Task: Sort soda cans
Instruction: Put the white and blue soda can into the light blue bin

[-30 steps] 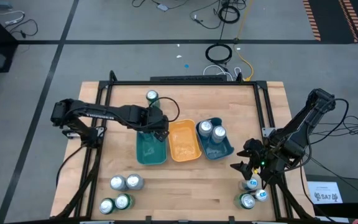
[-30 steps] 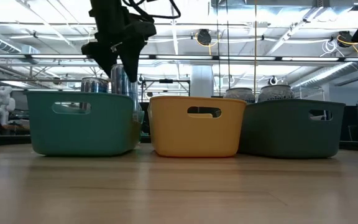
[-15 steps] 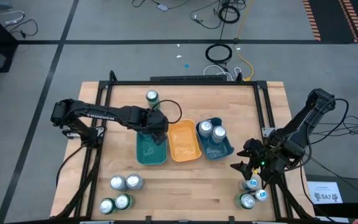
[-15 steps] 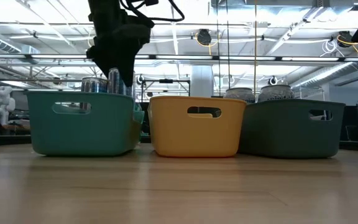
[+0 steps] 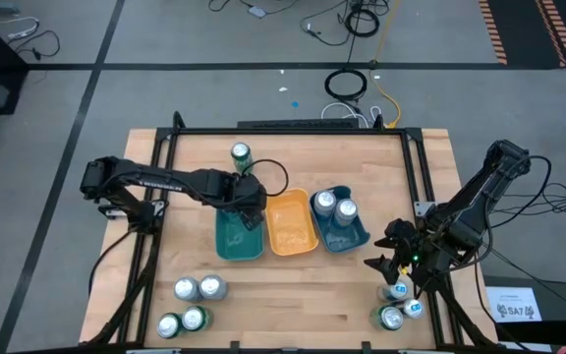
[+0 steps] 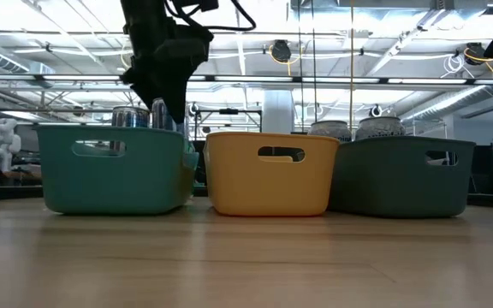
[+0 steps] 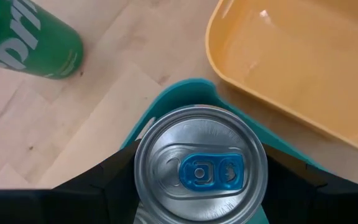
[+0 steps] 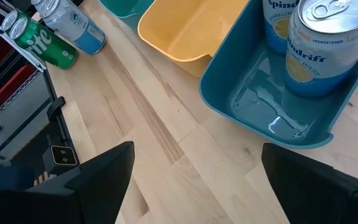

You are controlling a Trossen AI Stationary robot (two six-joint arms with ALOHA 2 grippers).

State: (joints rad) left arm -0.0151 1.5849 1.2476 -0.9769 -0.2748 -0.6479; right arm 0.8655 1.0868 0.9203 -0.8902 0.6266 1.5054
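Observation:
A soda can (image 7: 201,168) with a silver top and a blue tab hangs over the far end of the teal tray (image 5: 236,241), with my left gripper (image 5: 249,205) shut on it. In the low view the can (image 6: 161,115) shows just above the tray's rim (image 6: 114,128). A green can (image 5: 241,154) stands on the table beyond the teal tray. Two cans (image 5: 332,206) stand in the blue tray (image 5: 357,236). The yellow tray (image 5: 291,224) lies between the two. My right gripper (image 5: 389,258) waits open near the table's right edge, above three cans (image 5: 398,305). My left gripper pinches the can's side wall just under the top rim (image 7: 139,177) between its two fingers (image 7: 104,183), one on each side. The fingers come from above, slanting steeply down. The can stands upright, lifted over the teal tray; the tray's wall hides its bottom.
Several cans (image 5: 191,303) stand at the table's near left corner. The three trays stand side by side across the table's middle. A black frame rail (image 5: 293,131) runs along the far edge and down both sides. Bare wood lies in front of the trays.
My left gripper has rolled a little about its own pointing line with the can between its fingers. The can now shows slightly lower against the teal tray's rim in the low view.

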